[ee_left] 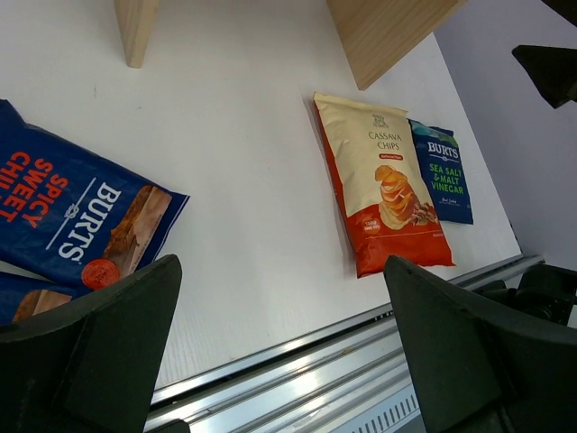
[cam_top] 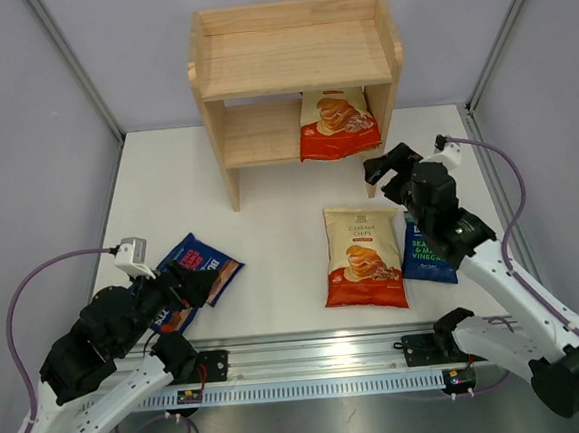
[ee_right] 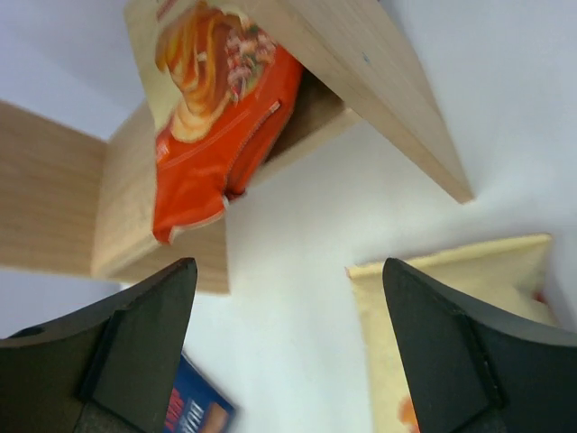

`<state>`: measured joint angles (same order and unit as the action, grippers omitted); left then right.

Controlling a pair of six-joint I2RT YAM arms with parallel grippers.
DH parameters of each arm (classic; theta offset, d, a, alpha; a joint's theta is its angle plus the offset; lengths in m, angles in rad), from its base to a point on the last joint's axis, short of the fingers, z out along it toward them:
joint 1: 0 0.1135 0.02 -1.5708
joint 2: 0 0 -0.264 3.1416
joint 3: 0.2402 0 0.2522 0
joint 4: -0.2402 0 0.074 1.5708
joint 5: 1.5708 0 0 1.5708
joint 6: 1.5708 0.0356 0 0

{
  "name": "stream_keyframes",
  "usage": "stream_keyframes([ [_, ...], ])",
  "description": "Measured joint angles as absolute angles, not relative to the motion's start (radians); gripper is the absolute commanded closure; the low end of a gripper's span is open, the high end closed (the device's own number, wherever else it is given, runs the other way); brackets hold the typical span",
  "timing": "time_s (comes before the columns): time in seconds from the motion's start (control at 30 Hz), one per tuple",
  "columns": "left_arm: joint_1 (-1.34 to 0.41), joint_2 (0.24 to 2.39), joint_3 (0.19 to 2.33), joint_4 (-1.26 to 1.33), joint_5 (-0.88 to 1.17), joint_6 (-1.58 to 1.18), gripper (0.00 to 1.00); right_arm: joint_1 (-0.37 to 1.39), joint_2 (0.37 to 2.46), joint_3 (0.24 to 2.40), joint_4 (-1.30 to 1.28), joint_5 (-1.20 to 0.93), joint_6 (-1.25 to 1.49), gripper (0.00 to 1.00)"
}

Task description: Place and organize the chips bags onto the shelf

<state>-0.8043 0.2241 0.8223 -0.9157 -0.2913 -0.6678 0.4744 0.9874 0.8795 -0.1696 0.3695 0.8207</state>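
On the left side of the white bench (cam_top: 273, 203), the left fingers (ee_left: 99, 352) stand wide apart and hold nothing. They hang high over the near left corner, well above two dark blue Burts bags. The upper one, the "Spicy Sweet Chilli" bag (cam_top: 206, 264), lies flat and at an angle. The second blue bag (ee_left: 22, 302) is under it, and only a small part of it shows.

At the back, in the middle, stands the wooden shelf (cam_top: 292, 56). Its top tier is bare. One Cassava Chips bag (cam_top: 334, 125) sits at the right end of the lower tier, picture side to the front.

In front of the shelf the other Cassava Chips bag (cam_top: 363, 256) lies flat on the bench. The green-lettered Burts bag (cam_top: 425, 258) lies touching its right edge, partly under the right arm.

The right fingers (ee_right: 451, 361) are also wide apart and empty. They are near the right side panel of the shelf and point toward the bag in the lower tier.
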Motion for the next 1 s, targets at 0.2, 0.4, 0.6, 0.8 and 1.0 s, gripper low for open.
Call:
stream_keyframes([
  [0.2,-0.804,0.224,0.846,-0.930,-0.295,-0.644,0.01,0.391,0.860,0.850,-0.352,0.213,0.639,0.08],
  [0.4,-0.804,0.224,0.871,-0.952,-0.301,-0.618,0.01,0.347,0.908,0.797,-0.438,0.003,0.547,0.01],
  [0.6,-0.804,0.229,0.882,-0.955,-0.321,-0.600,0.01,0.346,0.874,0.628,-0.429,-0.015,0.556,0.02],
  [0.8,-0.804,0.237,0.880,-0.948,-0.335,-0.590,0.01,0.346,0.881,0.539,-0.393,-0.033,0.580,0.01],
  [1.0,-0.804,0.239,0.861,-0.945,-0.332,-0.583,0.01,0.346,0.972,0.509,-0.350,-0.087,0.580,0.01],
])
